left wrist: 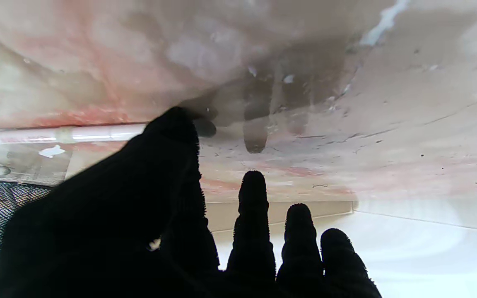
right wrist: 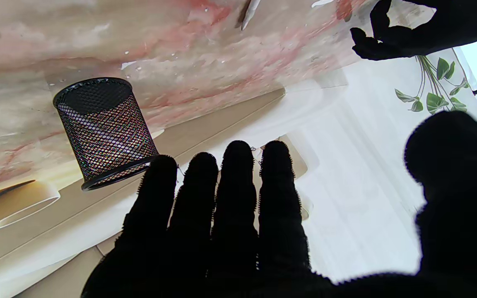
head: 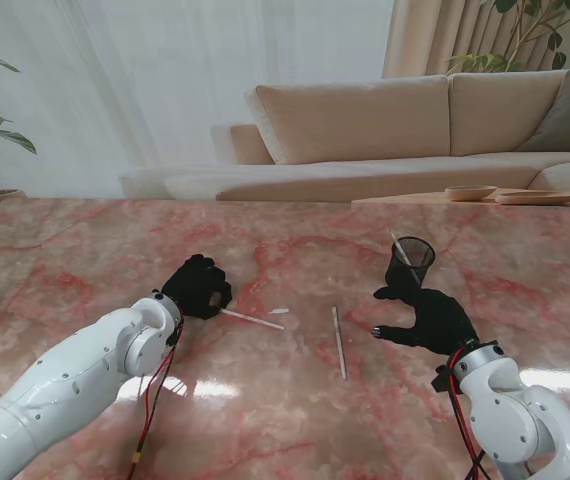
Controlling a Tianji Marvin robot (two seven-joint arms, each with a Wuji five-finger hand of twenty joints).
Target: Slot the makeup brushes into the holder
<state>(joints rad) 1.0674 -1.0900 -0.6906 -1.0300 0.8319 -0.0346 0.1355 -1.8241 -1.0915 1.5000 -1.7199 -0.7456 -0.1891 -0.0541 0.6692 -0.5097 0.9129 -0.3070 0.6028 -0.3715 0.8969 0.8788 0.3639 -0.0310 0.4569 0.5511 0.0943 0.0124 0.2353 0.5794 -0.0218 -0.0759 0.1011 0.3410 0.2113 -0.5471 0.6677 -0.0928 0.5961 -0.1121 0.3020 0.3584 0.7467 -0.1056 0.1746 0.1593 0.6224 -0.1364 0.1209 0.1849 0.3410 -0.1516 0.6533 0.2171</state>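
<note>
Makeup brush (head: 252, 319) lies on the marble bench (head: 85, 250), its end at the left robot hand (head: 197, 287).
Fingers curl over it; grasp unclear. Right robot hand (head: 428, 318) spread, holding nothing, just beside mesh holder (head: 410, 261).

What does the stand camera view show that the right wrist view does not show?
Only the stand view shows the thin white brush lying whole on the pink marble table, and a brush standing inside the black mesh cup holder. Both views show the right hand open, fingers apart, holding nothing. Both show the holder, the table and the left hand.
</note>
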